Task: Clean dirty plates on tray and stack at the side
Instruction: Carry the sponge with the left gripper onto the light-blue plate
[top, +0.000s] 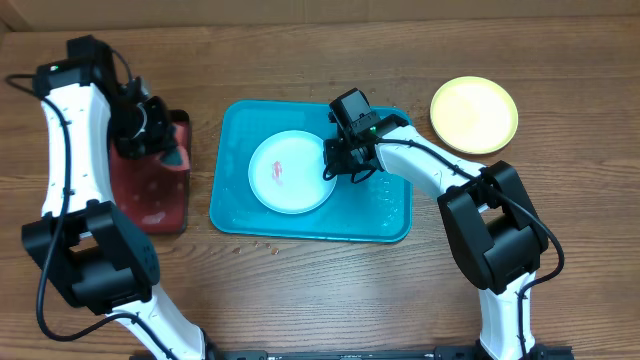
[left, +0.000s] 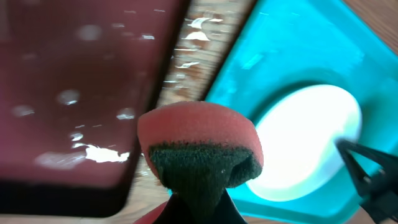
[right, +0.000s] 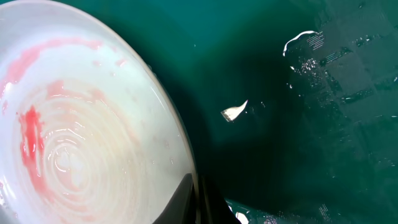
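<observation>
**Wooden table (top: 300, 300): smeared plate pinched at its rim**

On the turquoise rectangular plastic tray (top: 385, 215) lies a red-smeared round white plastic plate (top: 290, 172), its rim clamped by the right gripper (top: 330, 172). The left gripper (left: 199, 208) squeezes a red sponge (left: 199, 134) over the dark red tray (top: 150, 195). Farthest back, a yellow-green plate (top: 474, 114) sits on the table.

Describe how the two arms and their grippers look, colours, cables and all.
The left arm and right arm share one build: glossy white curved shells between bulky black joint housings, with thin black cables looping along the outside. The left gripper and right gripper are black, with slim dark fingers. A small green light shows near the right wrist.
</observation>
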